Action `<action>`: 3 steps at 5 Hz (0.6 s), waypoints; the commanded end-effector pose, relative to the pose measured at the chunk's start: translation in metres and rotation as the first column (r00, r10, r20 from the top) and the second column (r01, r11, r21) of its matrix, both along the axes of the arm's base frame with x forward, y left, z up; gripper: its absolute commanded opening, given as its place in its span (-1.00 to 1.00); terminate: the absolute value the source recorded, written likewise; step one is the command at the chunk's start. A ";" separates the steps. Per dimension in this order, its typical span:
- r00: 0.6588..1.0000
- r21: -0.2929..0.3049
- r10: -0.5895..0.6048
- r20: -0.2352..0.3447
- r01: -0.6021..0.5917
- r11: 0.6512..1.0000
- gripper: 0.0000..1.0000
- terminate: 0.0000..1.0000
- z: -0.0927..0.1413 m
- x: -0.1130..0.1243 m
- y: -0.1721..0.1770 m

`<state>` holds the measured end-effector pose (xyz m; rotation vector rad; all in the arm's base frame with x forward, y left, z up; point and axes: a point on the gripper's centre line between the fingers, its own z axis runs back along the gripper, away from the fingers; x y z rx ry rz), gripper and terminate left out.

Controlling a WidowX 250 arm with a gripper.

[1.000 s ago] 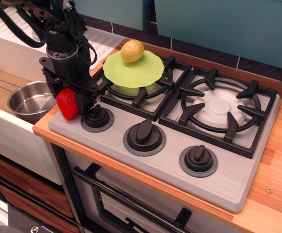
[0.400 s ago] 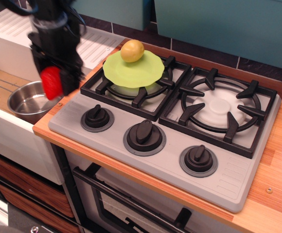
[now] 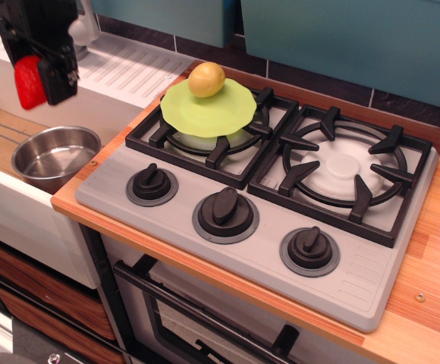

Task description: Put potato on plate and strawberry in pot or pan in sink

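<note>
Potato (image 3: 206, 80): yellowish-tan, oval, it rests on the far edge of the plate.
Plate (image 3: 205, 112): lime-green, round, it lies on the left burner grate.
Strawberry (image 3: 27, 81): glossy red, held up in the air above the sink (image 3: 0, 130).
Pot (image 3: 50, 156): shiny steel, upright and empty, in the sink.

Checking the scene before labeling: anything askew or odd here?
Only the plate: it sits on the burner grate rather than a flat surface, with the potato near its back edge. Nothing looks spilled or damaged.
</note>
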<state>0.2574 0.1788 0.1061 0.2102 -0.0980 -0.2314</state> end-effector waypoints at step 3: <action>0.986 0.037 -0.153 0.067 0.151 0.988 -1.00 -1.00 -0.002 0.064 0.060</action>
